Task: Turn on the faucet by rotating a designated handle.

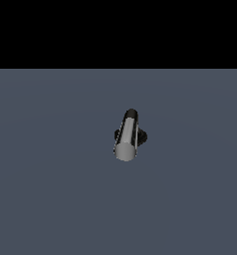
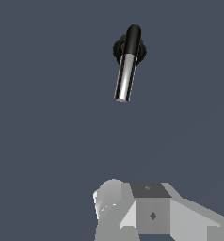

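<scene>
You see the straight grey metallic cylindrical handle near the middle of the flat slate-grey table, its flat end pointing toward the exterior camera. It darkens to black where it joins the small black round-based faucet. The white robot gripper sits well apart from it; whether its jaws are apart or closed, you cannot tell.

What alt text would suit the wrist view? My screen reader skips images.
A small faucet stands on a plain grey-blue floor, its grey metallic handle jutting from a black round base. Part of the white gripper shows, well apart from the faucet.
</scene>
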`<state>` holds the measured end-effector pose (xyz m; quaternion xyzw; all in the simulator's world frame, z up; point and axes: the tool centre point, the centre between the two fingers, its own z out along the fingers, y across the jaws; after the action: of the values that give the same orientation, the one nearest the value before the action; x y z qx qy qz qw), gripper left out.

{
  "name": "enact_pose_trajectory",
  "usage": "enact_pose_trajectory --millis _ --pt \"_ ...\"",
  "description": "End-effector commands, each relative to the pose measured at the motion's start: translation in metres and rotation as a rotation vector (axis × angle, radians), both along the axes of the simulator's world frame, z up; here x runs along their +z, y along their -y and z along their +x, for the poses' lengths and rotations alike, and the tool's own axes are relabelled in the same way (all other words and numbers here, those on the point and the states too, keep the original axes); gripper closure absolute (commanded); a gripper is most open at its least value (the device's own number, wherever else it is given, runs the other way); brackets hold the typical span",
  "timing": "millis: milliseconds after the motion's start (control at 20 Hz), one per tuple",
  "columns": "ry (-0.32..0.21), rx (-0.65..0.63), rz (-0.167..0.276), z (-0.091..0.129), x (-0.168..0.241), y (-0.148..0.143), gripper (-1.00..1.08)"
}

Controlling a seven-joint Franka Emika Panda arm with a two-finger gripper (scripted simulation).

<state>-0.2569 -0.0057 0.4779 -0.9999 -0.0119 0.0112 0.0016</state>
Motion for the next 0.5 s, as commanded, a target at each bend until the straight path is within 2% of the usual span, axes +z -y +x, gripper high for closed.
enact_pose_trajectory --millis 0,450 --pt "0.0 0.0 0.0 0.0 0.0 0.0 1.08" --pt "0.001 -0.004 0.0 0.005 -0.019 -0.002 1.08"
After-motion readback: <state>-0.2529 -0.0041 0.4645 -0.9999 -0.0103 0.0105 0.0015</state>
